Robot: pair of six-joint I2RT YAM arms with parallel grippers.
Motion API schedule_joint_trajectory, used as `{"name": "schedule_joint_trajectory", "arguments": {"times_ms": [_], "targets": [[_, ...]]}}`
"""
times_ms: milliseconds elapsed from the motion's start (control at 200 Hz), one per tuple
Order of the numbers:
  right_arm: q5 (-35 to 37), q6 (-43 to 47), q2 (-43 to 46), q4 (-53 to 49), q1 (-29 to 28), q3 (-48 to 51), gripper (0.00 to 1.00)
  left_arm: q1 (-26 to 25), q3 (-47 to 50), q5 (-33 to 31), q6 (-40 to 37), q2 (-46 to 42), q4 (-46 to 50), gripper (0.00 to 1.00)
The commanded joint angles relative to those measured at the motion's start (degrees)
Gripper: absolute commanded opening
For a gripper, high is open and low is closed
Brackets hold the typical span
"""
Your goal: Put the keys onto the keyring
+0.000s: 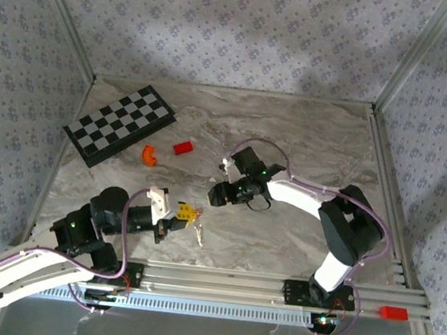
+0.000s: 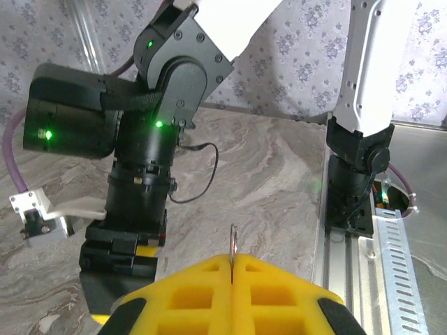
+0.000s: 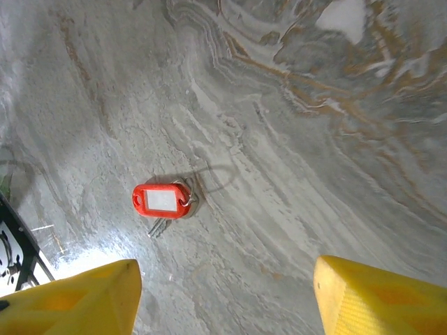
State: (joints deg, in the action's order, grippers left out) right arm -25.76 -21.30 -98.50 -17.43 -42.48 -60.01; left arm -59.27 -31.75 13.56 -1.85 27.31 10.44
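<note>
**Left gripper point(image 1: 188, 211) clenched on the keys point(image 1: 198, 231); right gripper point(image 3: 227, 293) spread and empty above the keyring point(image 3: 162, 200).**
Left wrist view: a thin metal edge is pinched between the yellow fingers point(image 2: 195, 293), probably a key seen edge-on. The keyring lies flat on the table point(image 3: 314, 139), tag up, left of the right jaws' midline. Advice: centre over the tag, descend and grip the tag, leaving the ring free for threading.

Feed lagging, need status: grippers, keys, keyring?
Left gripper shut on the keys. Right gripper open, above the keyring on the table. Nothing blocking it.
</note>
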Motion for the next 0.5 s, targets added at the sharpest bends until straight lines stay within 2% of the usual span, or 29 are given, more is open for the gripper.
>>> {"name": "schedule_joint_trajectory", "arguments": {"times_ms": [0,225,495], "targets": [[-2.41,-2.86,-2.47,1.47,-0.81,-2.95,0.62,-0.15,0.23,-1.65,0.61,-1.65,-3.40,0.00],[-0.70,-2.77,-6.99,-0.02,-2.66,-5.76,0.51,-0.17,2.78,-2.48,0.96,-3.83,-5.32,0.00],[-0.87,-5.72,-9.93,3.14,-4.05,-6.00,0.47,-0.18,4.10,-2.92,1.02,-5.64,-5.95,0.00]]}}
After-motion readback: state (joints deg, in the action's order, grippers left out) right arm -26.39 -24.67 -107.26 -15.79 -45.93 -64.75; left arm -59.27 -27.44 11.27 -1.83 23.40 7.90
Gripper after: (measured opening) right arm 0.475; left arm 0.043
